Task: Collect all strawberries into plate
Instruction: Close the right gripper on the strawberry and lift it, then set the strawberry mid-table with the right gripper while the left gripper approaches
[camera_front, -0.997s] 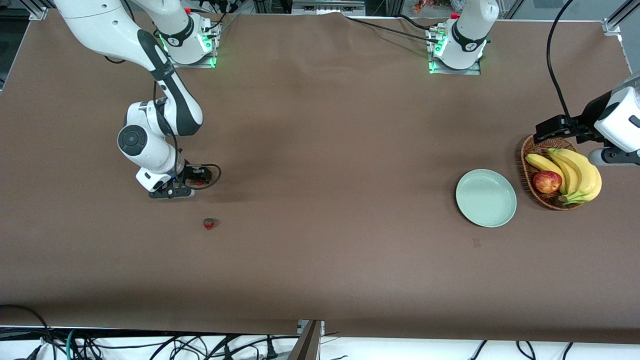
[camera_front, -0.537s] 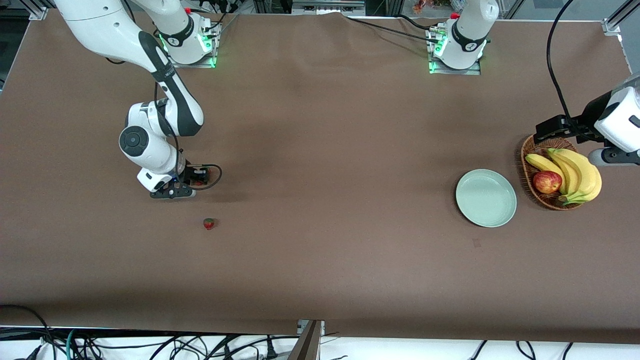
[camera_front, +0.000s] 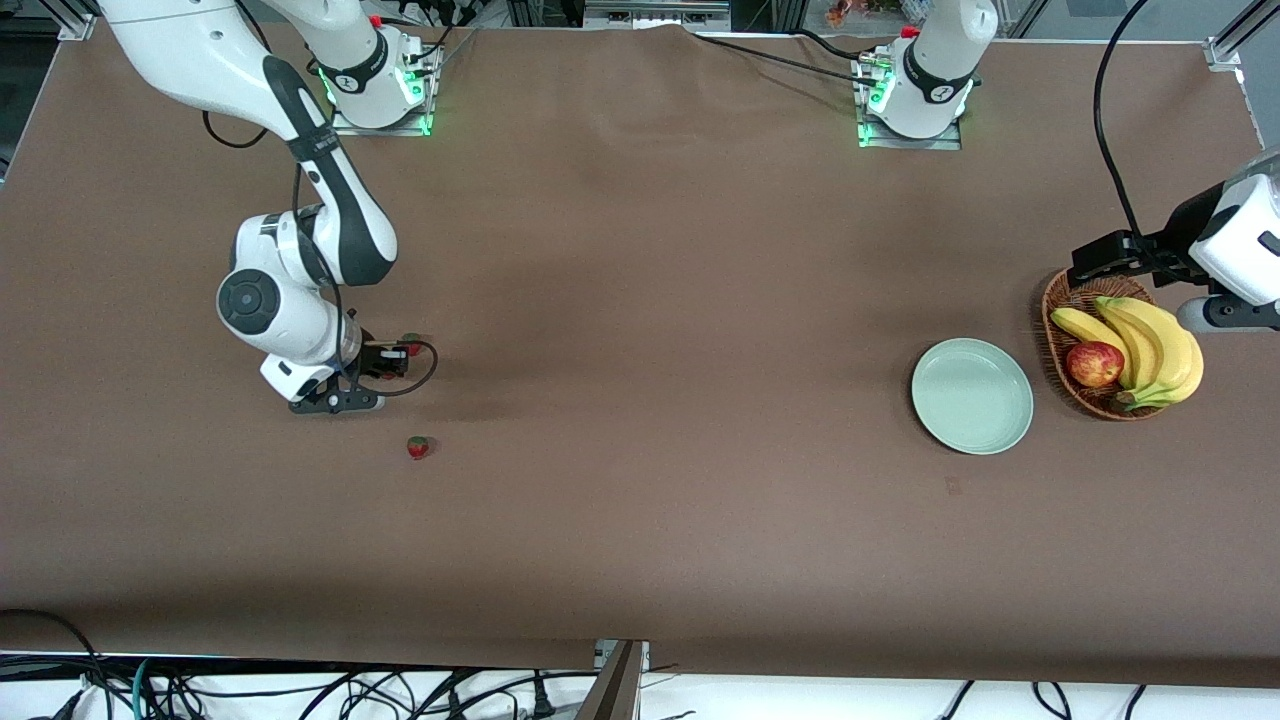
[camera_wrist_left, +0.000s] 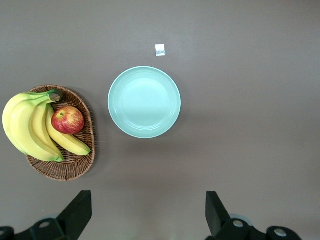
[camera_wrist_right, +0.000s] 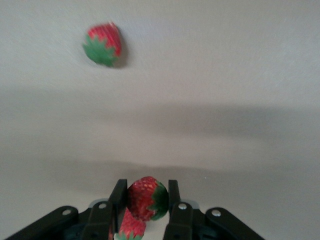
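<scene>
My right gripper (camera_wrist_right: 145, 197) is shut on one strawberry (camera_wrist_right: 146, 198), low over the table at the right arm's end; it also shows in the front view (camera_front: 338, 402), where the held berry is hidden. A second strawberry (camera_wrist_right: 131, 227) lies just under the jaws. A berry (camera_front: 410, 342) shows beside the wrist cable. Another strawberry (camera_front: 418, 447) lies loose nearer the front camera; the right wrist view shows a loose one (camera_wrist_right: 103, 45) too. The mint-green plate (camera_front: 972, 395) is empty and also shows in the left wrist view (camera_wrist_left: 144, 101). My left gripper (camera_wrist_left: 145, 220) is open, high over bare table beside the plate and the basket, and the left arm waits.
A wicker basket (camera_front: 1058, 300) with bananas (camera_front: 1160, 350) and an apple (camera_front: 1094, 363) stands beside the plate toward the left arm's end. A small paper scrap (camera_wrist_left: 160, 50) lies near the plate. A black cable (camera_front: 425, 365) loops by the right wrist.
The right arm has shifted slightly toward its own end of the table, and a strawberry beside the wrist cable has come into view. The left arm has not moved.
</scene>
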